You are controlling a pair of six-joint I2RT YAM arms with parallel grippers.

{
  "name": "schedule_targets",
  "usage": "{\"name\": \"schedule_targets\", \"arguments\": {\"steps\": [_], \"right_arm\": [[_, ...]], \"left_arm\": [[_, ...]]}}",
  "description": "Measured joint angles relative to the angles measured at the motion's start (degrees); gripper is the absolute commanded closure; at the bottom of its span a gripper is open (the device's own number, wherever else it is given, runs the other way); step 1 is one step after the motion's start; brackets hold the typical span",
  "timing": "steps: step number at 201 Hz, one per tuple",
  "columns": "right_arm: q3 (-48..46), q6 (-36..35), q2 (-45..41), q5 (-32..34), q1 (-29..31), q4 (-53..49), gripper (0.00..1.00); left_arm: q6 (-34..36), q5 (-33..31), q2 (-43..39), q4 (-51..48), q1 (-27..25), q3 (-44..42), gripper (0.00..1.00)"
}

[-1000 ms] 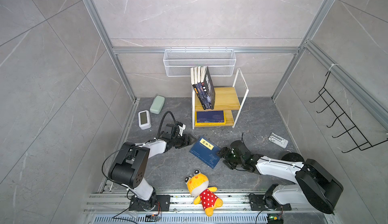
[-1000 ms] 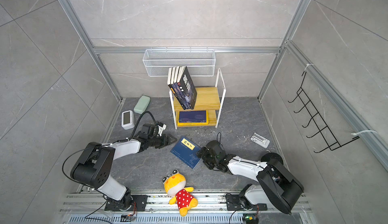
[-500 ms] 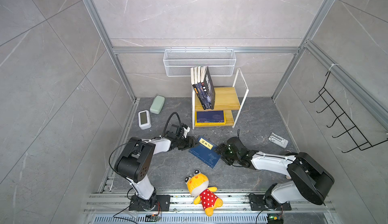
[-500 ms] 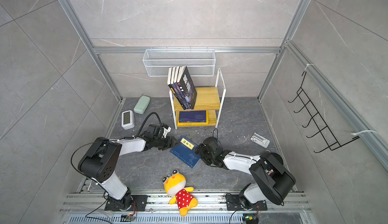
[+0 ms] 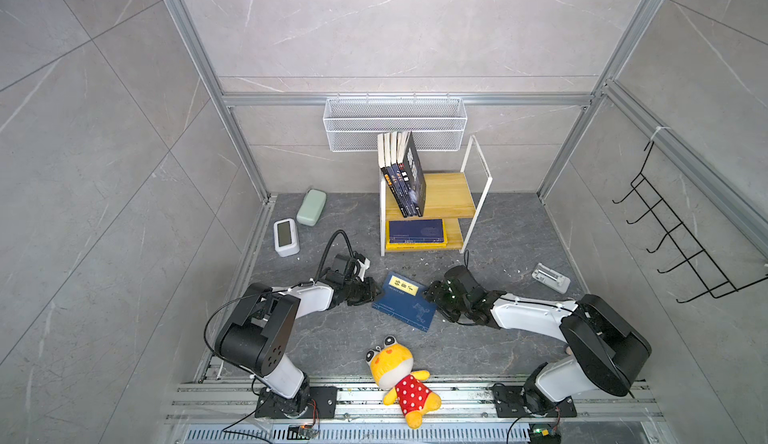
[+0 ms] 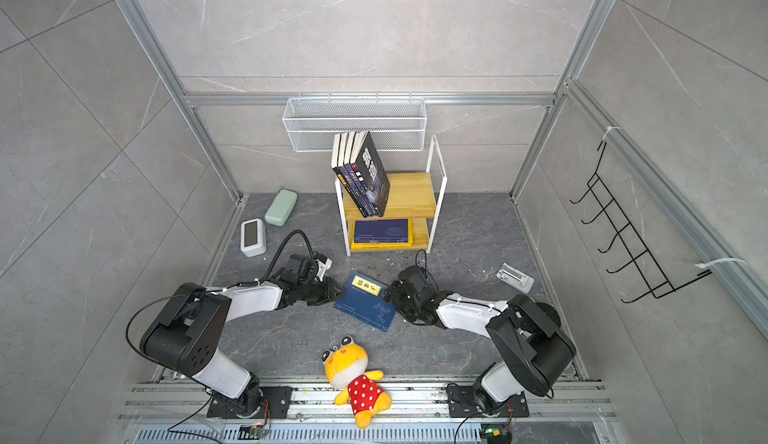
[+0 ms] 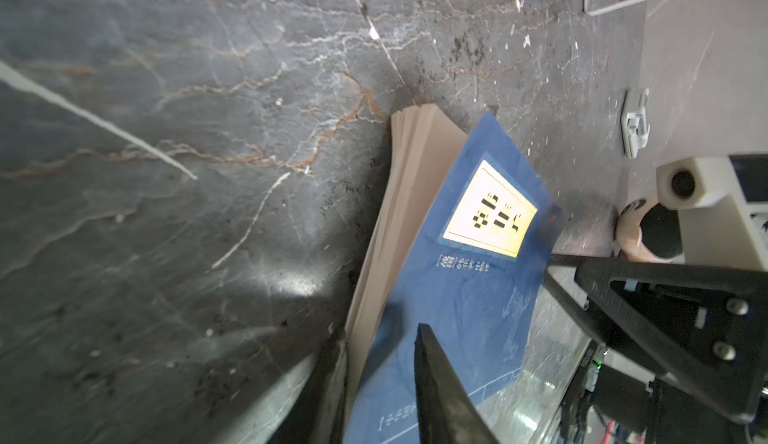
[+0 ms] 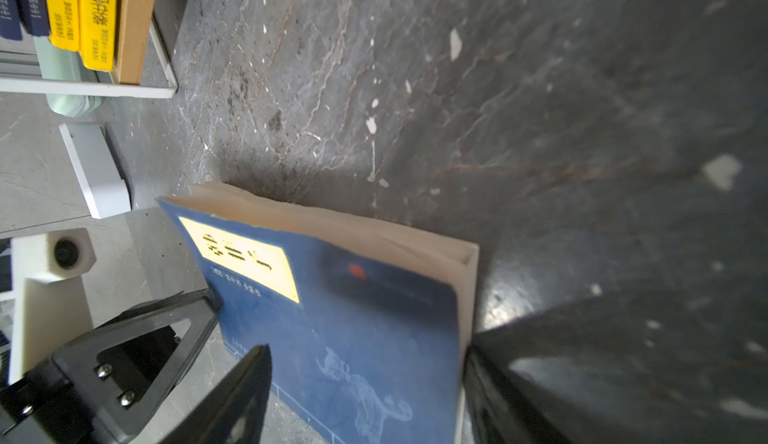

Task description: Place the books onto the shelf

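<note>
One book left: a blue book [image 5: 405, 301] with a yellow title label lies on the dark bench [image 5: 332, 338]. It is in front of the shelf [image 5: 451, 196] and apart from it, between our two arms.
Shelf now: several standing books [image 5: 401, 175] lean on the upper board, and a small stack [image 5: 417, 233] lies flat on the lower board.
Left gripper [image 7: 379, 331]: its jaws are drawn narrow on the side edge of the blue book, one finger at the pages and one on the cover. We judge this to be a grip.
Right gripper [image 8: 370, 350]: its jaws stand wide apart around the opposite corner and hold nothing.
Step in hand: we judge that we are picking the blue book up from the bench.
How to do it well: we should bite deep enough that the thin cover does not peel away from the pages. Then we lift slowly, and the right gripper can support the free side so the pages do not fall open.
Placing: the upper board has free room beside the standing books, so we should come in from the front.
</note>
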Motion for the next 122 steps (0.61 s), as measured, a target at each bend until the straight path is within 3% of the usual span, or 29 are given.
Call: {"name": "schedule_targets", "arguments": {"steps": [22, 66, 122], "right_arm": [[0.17, -0.33, -0.02, 0.52, -0.02, -0.48, 0.25], [0.90, -1.03, 0.13, 1.20, -0.20, -1.79, 0.24], [0.76, -1.44, -0.33, 1.66, -0.28, -2.36, 0.24]], "left_arm": [[-1.03, 0.33, -0.79, 0.37, 0.00, 0.00, 0.82], [-2.64, 1.92, -2.40, 2.64, -0.02, 0.00, 1.00], [-3.98, 4.46, -4.74, 4.44, -0.63, 0.00, 1.00]]}}
